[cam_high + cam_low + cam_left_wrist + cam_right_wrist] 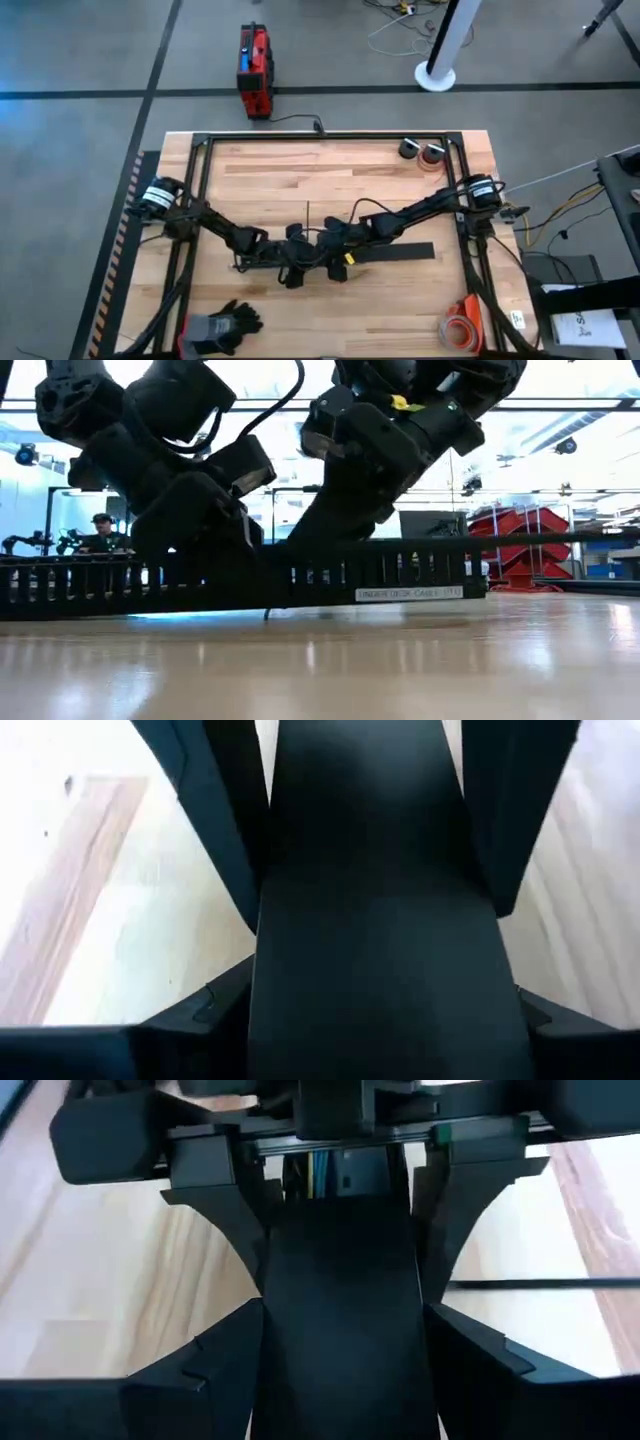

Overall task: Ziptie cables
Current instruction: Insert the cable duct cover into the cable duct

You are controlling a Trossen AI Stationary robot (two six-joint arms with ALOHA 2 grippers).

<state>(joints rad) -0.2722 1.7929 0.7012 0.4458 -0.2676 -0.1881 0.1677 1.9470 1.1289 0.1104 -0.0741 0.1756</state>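
- Gripping the strip (380, 940) from both sides, the left gripper (375, 850) has its fingers (215, 810) closed against the strip's edges, the pale worktop (130, 920) below.
- The right gripper (340, 1340) holds the same strip in the same way, its fingers (470, 1360) pressed to the strip's two sides; across from it in that wrist view sits the left gripper, facing it.
- In the low view the strip (300, 575) stands on edge along the worktop (320, 660), comb teeth upward, with a white label near its right end; both arms come down onto it from above.
- In the high view the two grippers meet at mid worktop (300, 160), the left gripper (290, 258) and the right gripper (335, 245) almost touching, and the strip (400, 252) runs out to the right of them.
- The cables (318, 1172) show only as a few thin coloured strands, green and yellow among them, behind the strip between the facing grippers; I cannot tell whether anything holds them.
- A glove (225, 325) lies at the near left of the worktop and an orange tape roll (460, 325) at the near right.
- Two small rolls (422, 152) sit at the far right corner.
- A red box (255, 70) stands on the floor beyond the worktop.
- In the room behind, a person (100, 532) sits at far left.
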